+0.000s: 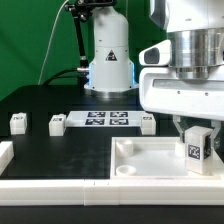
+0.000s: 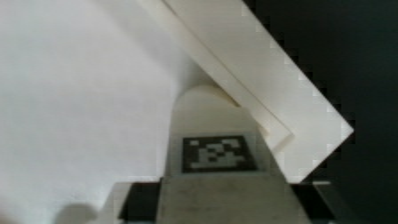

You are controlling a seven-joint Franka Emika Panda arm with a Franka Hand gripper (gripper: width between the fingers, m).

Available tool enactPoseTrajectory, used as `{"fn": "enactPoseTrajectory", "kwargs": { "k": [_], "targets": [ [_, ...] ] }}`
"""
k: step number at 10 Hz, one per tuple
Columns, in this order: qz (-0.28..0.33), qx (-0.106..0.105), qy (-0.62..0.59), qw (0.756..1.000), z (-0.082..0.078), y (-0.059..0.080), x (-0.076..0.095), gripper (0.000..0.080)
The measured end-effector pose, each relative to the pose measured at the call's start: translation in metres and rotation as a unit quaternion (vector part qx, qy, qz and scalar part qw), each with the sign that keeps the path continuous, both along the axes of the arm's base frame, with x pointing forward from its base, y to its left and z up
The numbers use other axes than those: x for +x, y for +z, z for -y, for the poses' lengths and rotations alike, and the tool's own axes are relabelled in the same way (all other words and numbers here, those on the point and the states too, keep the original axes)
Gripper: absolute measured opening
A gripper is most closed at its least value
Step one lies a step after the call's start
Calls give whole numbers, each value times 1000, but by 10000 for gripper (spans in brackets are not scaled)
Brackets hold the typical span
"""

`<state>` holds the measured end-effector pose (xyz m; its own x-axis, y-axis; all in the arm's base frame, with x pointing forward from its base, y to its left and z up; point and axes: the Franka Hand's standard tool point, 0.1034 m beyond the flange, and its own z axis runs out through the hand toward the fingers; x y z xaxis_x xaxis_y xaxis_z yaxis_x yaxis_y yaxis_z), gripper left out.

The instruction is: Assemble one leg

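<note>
White glossy arm (image 1: 108, 50) w/ dark joint bands, blue light at base; boxy white pincer (image 1: 193, 128) housing, grey cylindrical wrist.

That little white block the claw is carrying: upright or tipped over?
Upright. The leg hangs vertically in the gripper, tag facing outward, over a corner of the white tray.
</note>
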<state>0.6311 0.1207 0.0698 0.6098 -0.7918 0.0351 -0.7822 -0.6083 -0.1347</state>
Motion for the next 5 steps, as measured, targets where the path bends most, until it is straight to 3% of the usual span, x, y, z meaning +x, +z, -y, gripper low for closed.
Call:
{"fn": "enactPoseTrajectory", "kwargs": {
  "k": [3, 4, 5],
  "targets": [
    [-7, 21, -153, 988, -5, -1, -2, 293],
    [-8, 25, -180, 983, -5, -1, -2, 344],
    [-7, 22, -159, 987, -5, -1, -2, 344]
  ]
}}
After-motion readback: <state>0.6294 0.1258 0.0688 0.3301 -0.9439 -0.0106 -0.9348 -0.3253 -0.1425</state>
